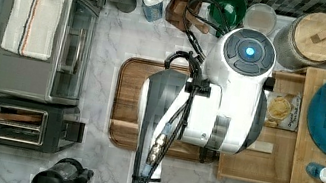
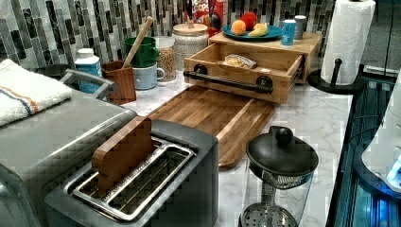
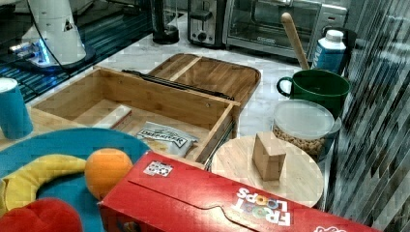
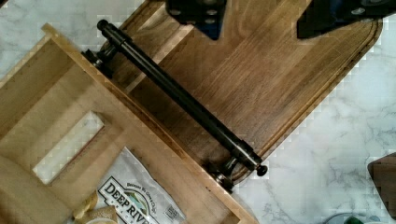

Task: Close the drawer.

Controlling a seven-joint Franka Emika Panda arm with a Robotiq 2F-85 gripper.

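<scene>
Right now, scene by scene, as I am reading it from my station:
Drawer: the drawer point(image 2: 246, 66) is standing pulled well out of the cabinet point(image 2: 302, 47), its front overhanging the dark tray point(image 2: 213, 116) in the left view.
Claw: the gripper point(image 4: 261, 18) is hovering above the tray with its fingers point(image 4: 196, 14) spread, high above the black handle point(image 4: 180, 100), touching nothing.
Risk: I am judging that an off-centre push could skew the drawer and jam it; a low approach could catch the handle bar.
Contents: the chip bag point(image 3: 164, 137) is lying flat, so snagging looks unlikely.
Views: the wrist view is giving me the handle-to-finger gap; in the top view the arm point(image 1: 209, 105) is covering it.
</scene>
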